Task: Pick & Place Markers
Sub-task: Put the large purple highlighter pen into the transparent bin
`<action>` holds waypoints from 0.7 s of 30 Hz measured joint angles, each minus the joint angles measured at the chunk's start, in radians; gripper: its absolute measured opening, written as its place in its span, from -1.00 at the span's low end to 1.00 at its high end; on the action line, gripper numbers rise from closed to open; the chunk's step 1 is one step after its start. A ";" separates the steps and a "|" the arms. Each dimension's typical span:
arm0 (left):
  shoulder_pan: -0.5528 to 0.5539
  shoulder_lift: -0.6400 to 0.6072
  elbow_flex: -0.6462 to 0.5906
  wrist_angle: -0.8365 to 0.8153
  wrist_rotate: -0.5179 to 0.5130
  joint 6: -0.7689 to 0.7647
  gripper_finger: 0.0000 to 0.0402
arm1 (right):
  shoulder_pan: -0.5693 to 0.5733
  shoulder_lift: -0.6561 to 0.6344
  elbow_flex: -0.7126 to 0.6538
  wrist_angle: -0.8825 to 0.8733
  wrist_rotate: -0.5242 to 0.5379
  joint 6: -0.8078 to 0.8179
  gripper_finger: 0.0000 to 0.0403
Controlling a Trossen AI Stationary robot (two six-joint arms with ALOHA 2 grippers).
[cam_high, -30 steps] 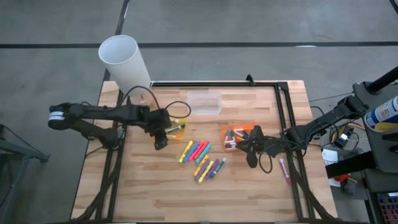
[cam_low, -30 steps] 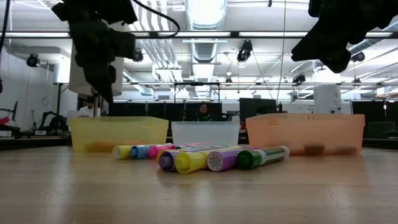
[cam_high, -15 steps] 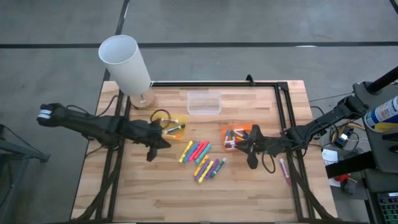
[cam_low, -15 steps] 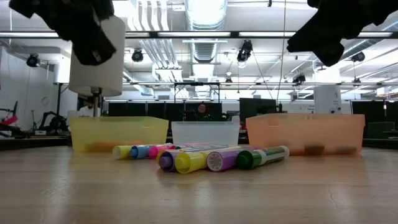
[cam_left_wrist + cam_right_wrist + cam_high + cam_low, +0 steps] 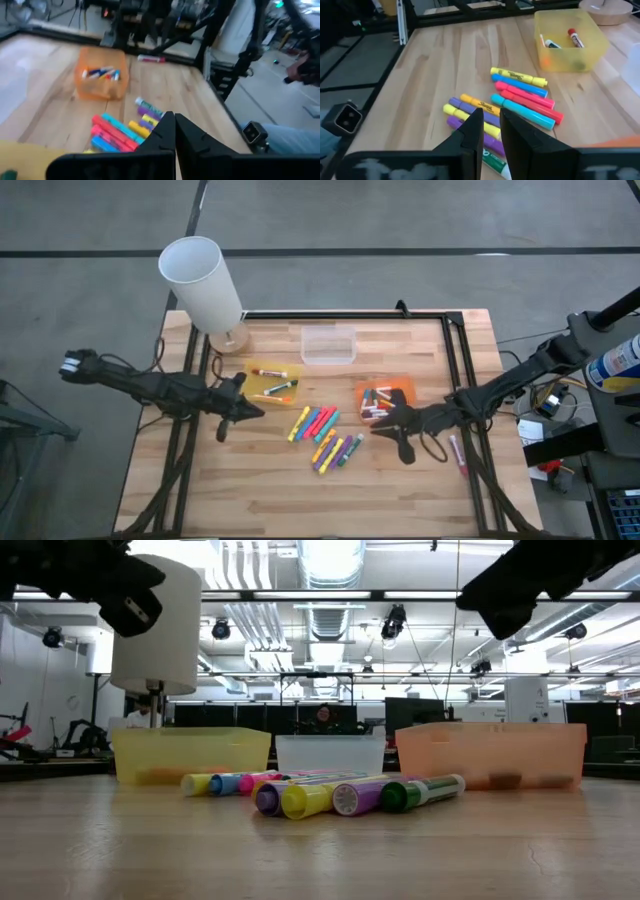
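Several markers [image 5: 322, 435] in yellow, pink, blue, green and purple lie loose in a heap mid-table, also in the low view [image 5: 320, 792]. More markers lie in the yellow tray [image 5: 258, 390] and the orange tray [image 5: 402, 385]. My left gripper [image 5: 250, 410] hangs left of the heap, beside the yellow tray, shut and empty; its fingertips [image 5: 175, 120] meet. My right gripper [image 5: 378, 427] hovers right of the heap, in front of the orange tray. Its fingers [image 5: 473, 125] stand a narrow gap apart with nothing between them.
A clear tray [image 5: 328, 345] sits at the far middle. A tall white cylinder [image 5: 200, 275] on a round wooden foot stands at the far left corner. One pink marker [image 5: 457, 452] lies inside the black rail near the right edge. Bare wood stretches along the near edge.
My left gripper has risen beside the yellow tray, tipped up from pointing down to nearly level, and shut empty. My right gripper has crept a little toward the marker heap and rolled about its own axis.
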 joint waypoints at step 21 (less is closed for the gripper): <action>-0.002 -0.278 -0.163 0.133 0.003 0.147 -1.00 | -0.014 0.187 0.177 -0.117 0.011 -0.037 -0.72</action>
